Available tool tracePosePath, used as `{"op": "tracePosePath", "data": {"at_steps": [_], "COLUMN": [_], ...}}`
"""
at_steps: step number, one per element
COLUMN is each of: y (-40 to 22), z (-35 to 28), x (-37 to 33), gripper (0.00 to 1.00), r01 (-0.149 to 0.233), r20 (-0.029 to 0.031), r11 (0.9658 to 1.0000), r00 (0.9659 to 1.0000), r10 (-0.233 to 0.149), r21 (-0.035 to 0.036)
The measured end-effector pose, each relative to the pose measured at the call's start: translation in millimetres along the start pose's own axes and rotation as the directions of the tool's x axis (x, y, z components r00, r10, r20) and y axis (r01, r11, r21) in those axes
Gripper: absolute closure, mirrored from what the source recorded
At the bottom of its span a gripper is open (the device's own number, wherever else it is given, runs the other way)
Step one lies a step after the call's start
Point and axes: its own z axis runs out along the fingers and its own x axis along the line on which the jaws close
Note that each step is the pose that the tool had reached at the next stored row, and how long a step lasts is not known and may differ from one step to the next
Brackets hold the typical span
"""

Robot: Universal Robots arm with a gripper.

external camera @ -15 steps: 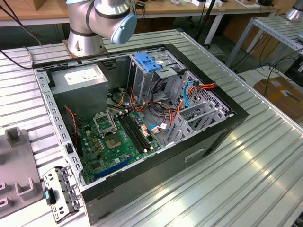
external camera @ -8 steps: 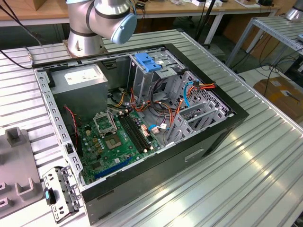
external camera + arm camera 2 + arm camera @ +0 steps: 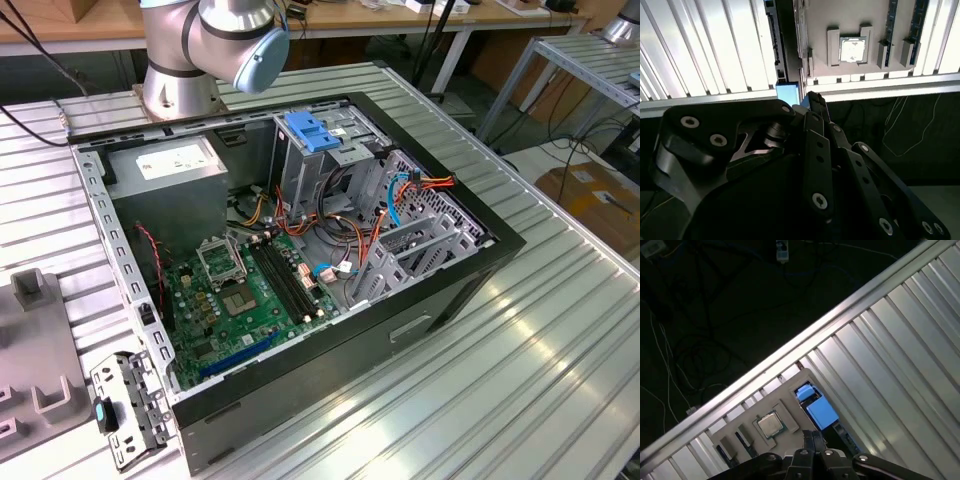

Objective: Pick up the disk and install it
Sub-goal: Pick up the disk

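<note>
Fingers (image 3: 808,441) pinched together with nothing in them, hovering at the edge of the grey fixture tray (image 3: 786,399); disk (image 3: 821,412) sits on edge in a slot of that tray.

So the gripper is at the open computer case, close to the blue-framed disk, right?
Not quite. The gripper is at the grey tray that holds a processor chip, not the computer case; both wrist views show it. It is close to the blue-framed disk.
</note>
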Motion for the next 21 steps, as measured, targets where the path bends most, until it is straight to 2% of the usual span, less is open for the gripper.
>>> {"op": "tracePosePath", "data": {"at_steps": [3, 7, 10, 12, 13, 14, 15, 17, 18, 21], "y": [0.0, 0.0, 0.0, 0.0, 0.0, 0.0, 0.0, 0.0, 0.0, 0.0], "z": [0.0, 0.0, 0.0, 0.0, 0.0, 0.2, 0.3, 0.4, 0.5, 0.6], "x": [0.0, 0.0, 0.0, 0.0, 0.0, 0.0, 0.0, 0.0, 0.0, 0.0], "gripper": [0.89, 0.89, 0.89, 0.89, 0.89, 0.89, 0.89, 0.89, 0.89, 0.89], "r01": [0.041, 0.096, 0.137, 0.166, 0.203, 0.245, 0.274, 0.305, 0.314, 0.316], "r20": [-0.0026, -0.0059, -0.0085, -0.0105, -0.0128, -0.0155, -0.0175, -0.0196, -0.0202, -0.0202], "r11": [0.9992, 0.9954, 0.9906, 0.986, 0.9792, 0.9696, 0.9617, 0.9524, 0.9496, 0.9489], "r00": [0.9991, 0.9954, 0.9906, 0.986, 0.9791, 0.9695, 0.9616, 0.9522, 0.9494, 0.9487], "r10": [-0.041, -0.096, -0.137, -0.166, -0.203, -0.245, -0.274, -0.305, -0.313, -0.316], "r21": [0.0008, 0.0016, 0.0021, 0.0024, 0.0028, 0.003, 0.003, 0.003, 0.003, 0.0036]}}
